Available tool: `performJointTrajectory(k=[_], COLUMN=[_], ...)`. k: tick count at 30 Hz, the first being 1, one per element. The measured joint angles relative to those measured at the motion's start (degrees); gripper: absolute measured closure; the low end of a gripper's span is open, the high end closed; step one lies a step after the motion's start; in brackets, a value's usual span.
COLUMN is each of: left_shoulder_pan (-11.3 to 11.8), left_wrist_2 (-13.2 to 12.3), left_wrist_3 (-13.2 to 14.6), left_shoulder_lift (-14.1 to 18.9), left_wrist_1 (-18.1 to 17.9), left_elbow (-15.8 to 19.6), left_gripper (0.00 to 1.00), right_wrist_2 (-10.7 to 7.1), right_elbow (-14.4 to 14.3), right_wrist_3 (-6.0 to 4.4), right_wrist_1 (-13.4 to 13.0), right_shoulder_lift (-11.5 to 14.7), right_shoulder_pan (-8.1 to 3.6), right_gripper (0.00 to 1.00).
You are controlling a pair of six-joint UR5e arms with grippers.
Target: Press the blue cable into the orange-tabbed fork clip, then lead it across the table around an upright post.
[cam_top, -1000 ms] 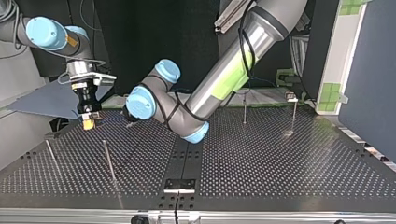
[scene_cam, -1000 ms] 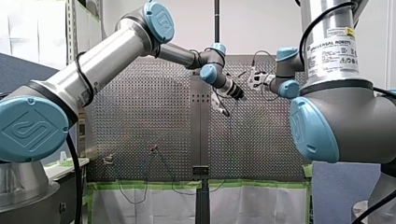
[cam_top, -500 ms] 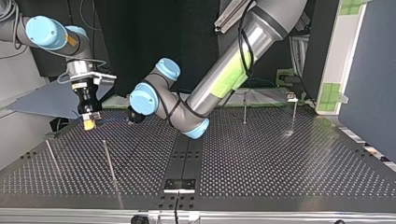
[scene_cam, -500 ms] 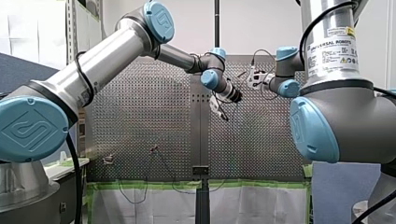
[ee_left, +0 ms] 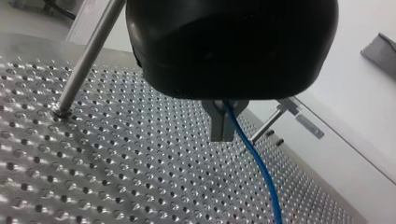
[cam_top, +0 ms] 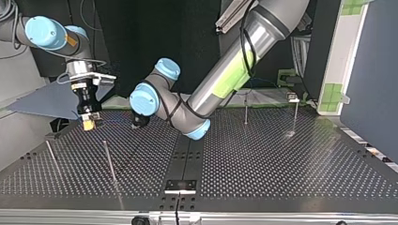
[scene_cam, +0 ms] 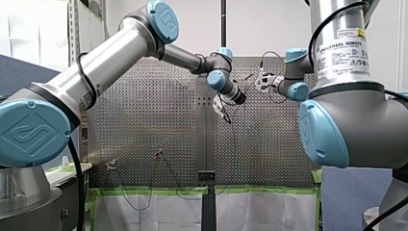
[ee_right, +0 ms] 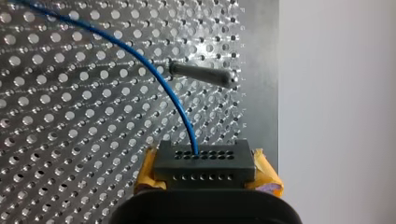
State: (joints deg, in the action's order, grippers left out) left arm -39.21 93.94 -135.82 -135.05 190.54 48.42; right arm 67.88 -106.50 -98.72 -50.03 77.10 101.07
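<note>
Right wrist view: right gripper (ee_right: 204, 163) pinched on the cable (ee_right: 184, 116), which passes the post (ee_right: 201, 74) at its base, not round it yet. Left gripper (ee_left: 223, 126) clamps it too. Can't spot the clip, so press step unclear imo; wrap prob left to do.

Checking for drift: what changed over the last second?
My left tool, shut on the cable, shifted slightly toward the front view's left. My right tool kept its place and its hold on the cable.
</note>
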Motion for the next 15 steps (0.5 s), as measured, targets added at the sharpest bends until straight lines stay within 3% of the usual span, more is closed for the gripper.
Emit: performJointTrajectory(k=[6,15], left_shoulder_pan=[-1.17,-4.78], left_wrist_2=[3.43,7.87], left_wrist_3=[3.41,7.83], left_shoulder_lift=[1.39,3.01], left_wrist_1=[2.54,2.86], left_elbow=[0.11,0.31], left_gripper=[1.00,1.00], right_wrist_2=[0.02,0.51], right_elbow=[0.00,-0.01], right_wrist_3=[-0.19,-0.34], right_wrist_1=[0.01,-0.24], right_shoulder_lift=[0.01,0.35], right_shoulder_pan=[-0.11,-0.13], right_gripper=[1.00,1.00])
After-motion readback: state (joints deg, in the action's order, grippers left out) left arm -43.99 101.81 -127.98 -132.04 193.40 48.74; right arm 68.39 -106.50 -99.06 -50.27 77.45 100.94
